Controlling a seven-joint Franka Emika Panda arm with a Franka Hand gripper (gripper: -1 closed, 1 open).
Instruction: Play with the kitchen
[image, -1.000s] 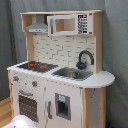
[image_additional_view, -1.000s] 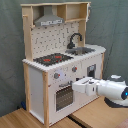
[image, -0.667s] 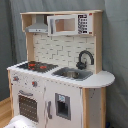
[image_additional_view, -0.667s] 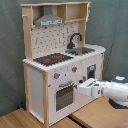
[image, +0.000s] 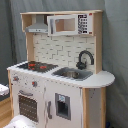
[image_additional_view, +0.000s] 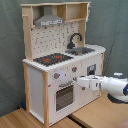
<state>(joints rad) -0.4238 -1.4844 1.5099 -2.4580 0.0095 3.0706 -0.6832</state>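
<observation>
1. Reaching in from the second exterior view's right, the gripper (image_additional_view: 78, 81) sits at the kitchen's front, level with the top of the oven door (image_additional_view: 63, 96); it is not gripping the handle, and whether its fingers are open or closed cannot be told.
2. That height suggests the door's handle bar is the target, since a pull there would swing the door open. This is a judgement, not something seen.
3. Behind the tip, the white arm (image_additional_view: 111, 85) lies roughly level, which suits a straight pull away from the cabinet.
4. Standing on the wooden floor against a grey curtain is the kitchen (image: 82, 105), seen whole in the second exterior view.
5. Red and black, the stovetop (image: 33, 65) carries no pot.
6. Beside it, the sink (image: 73, 74) sits under the black faucet (image: 85, 59); something dim may lie in the basin, but I cannot tell what.
7. Up top, the microwave (image: 64, 24) is shut and the grey hood (image: 38, 26) hangs over the burners.
8. Behind the oven's window nothing can be made out.
</observation>
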